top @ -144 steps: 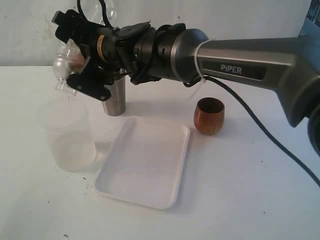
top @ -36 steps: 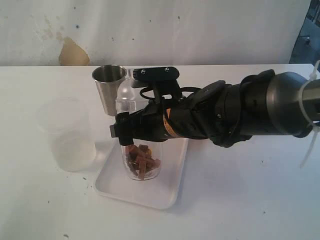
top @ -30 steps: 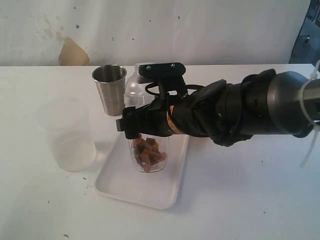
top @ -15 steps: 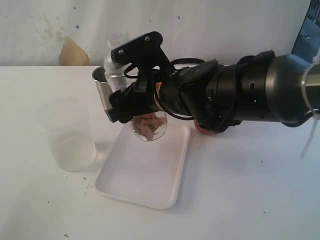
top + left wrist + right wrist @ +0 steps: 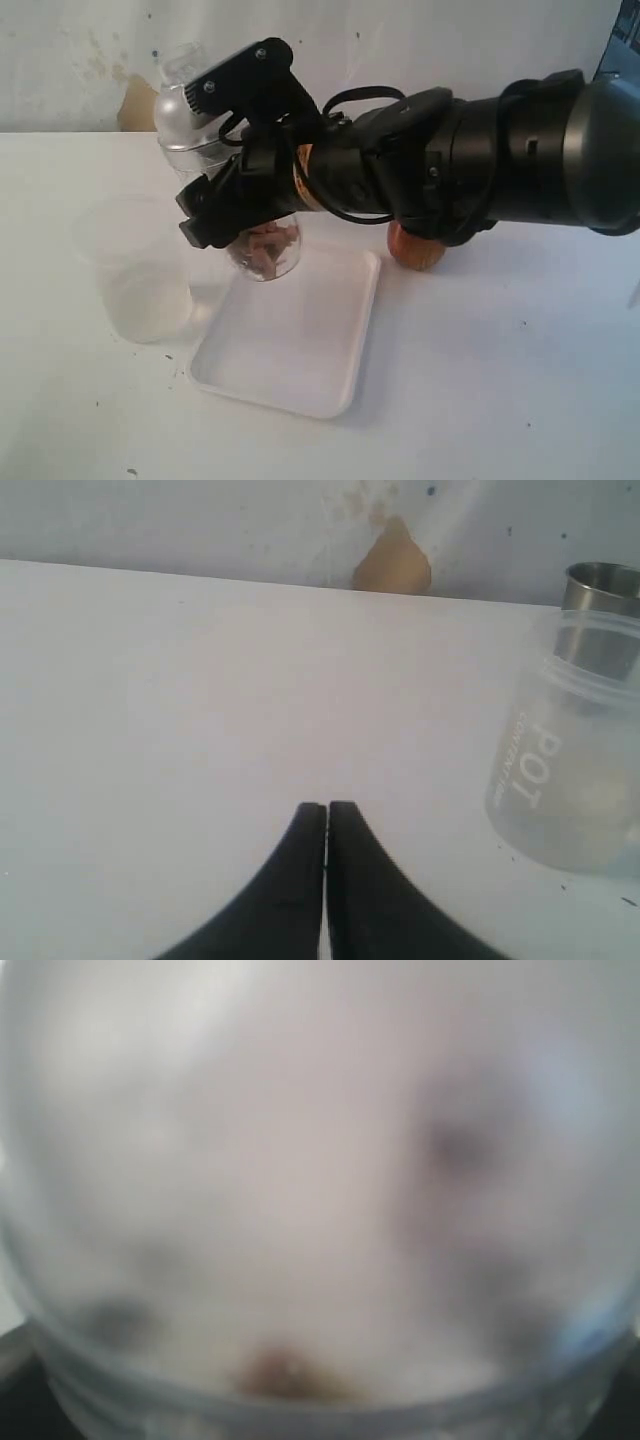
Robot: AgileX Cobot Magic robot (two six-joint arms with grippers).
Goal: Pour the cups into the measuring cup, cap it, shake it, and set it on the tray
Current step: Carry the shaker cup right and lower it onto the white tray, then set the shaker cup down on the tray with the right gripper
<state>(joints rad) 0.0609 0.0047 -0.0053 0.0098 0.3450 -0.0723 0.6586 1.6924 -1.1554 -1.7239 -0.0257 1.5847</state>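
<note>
The white tray [image 5: 300,370] lies flat and bare on the tabletop [image 5: 480,380]. Just beside the tray's left edge stands a frosted cup [image 5: 135,270]; the left wrist view shows "POT" printed on its side, though whether it holds anything is hard to tell through the cloudy wall. The left fingers [image 5: 300,880] are pressed together with nothing between them, well above the tabletop and well apart from the tray. Above the tray's far end, clear of it, the right fingers [image 5: 212,218] are spread wide and clamped around the measuring cup [image 5: 270,264], which tilts with its domed lid [image 5: 180,95] up and away from the tray. Brown pieces [image 5: 265,240] sit heaped in its base. The right wrist view is only a blur of clear plastic. Past the tray's far right corner the wooden cup [image 5: 415,252] is mostly hidden by the arm. The steel tumbler [image 5: 605,585] shows only in the left wrist view, behind the frosted cup, cut off.
</note>
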